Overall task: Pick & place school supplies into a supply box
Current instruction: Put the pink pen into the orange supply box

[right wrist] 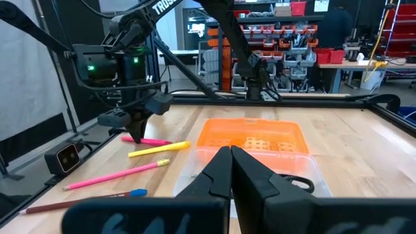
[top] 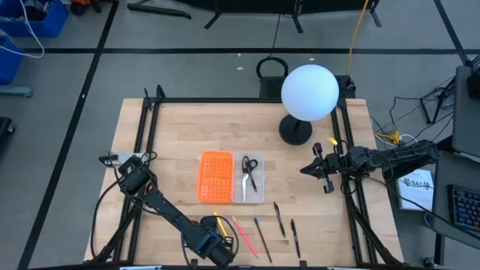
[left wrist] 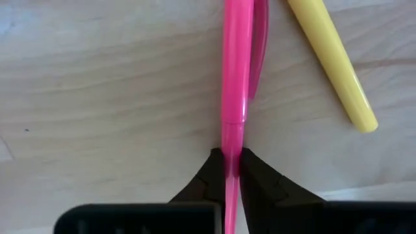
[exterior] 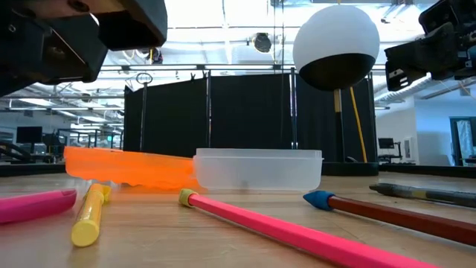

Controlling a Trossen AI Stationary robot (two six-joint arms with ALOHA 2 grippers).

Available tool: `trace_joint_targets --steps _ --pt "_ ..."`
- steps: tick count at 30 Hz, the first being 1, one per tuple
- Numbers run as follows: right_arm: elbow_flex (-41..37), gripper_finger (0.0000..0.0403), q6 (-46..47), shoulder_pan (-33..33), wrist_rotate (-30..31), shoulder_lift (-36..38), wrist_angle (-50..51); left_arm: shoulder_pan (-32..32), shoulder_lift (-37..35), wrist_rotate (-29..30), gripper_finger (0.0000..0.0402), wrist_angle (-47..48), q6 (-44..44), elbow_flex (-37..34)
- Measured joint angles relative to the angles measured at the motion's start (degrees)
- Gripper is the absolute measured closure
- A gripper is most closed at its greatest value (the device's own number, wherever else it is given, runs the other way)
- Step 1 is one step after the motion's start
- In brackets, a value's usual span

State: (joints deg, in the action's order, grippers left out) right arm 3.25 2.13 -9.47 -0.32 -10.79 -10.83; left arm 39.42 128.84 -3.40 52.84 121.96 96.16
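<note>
- High view: the supply box lies open mid-worktop, its orange half at 9 o'clock of the clear tray, where the scissors already rest. The left tool is down at the 6 o'clock edge of the wooden worktop among the pens: a yellow pen, a pink pencil, a blue-tipped pencil and two dark pens. The right tool hovers at 3 o'clock of the box, below the white globe lamp.
- Low view: the clear tray stands behind the pink pencil; the room beyond shows black curtains and bright ceiling lights.
- Left wrist view: the left tool is clamped on a pink pen, gripping near the middle, with the yellow pen just beside it.
- Right wrist view: the right tool has its fingers pressed together on nothing, aimed over the orange half; shelving and benches fill the room behind.
- Risk: even held near its middle, the pink pen could swing or slip on lifting, and might nudge the yellow pen and roll it away. A tilted pen could catch the tray wall on release.
</note>
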Motion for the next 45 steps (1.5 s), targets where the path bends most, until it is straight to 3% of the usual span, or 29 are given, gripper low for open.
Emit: trace_joint_targets --steps 8,18,29,45 --pt "0.0 0.0403 -0.77 0.0 0.0 0.0 0.02 1.28 -2.36 5.55 0.0377 3.4 1.68 2.47" --pt "0.0 0.0403 -1.05 0.0 0.0 -0.11 0.0 -0.16 -4.84 12.83 0.0377 14.28 -2.0 14.61" --pt "0.0 0.0403 -0.89 0.0 0.0 -0.11 0.02 -11.61 -4.75 15.33 0.0377 14.37 -22.02 17.92" --pt "0.0 0.0403 -1.27 0.0 0.0 -0.11 0.87 -31.51 -4.82 7.87 0.0378 14.38 -41.61 17.04"
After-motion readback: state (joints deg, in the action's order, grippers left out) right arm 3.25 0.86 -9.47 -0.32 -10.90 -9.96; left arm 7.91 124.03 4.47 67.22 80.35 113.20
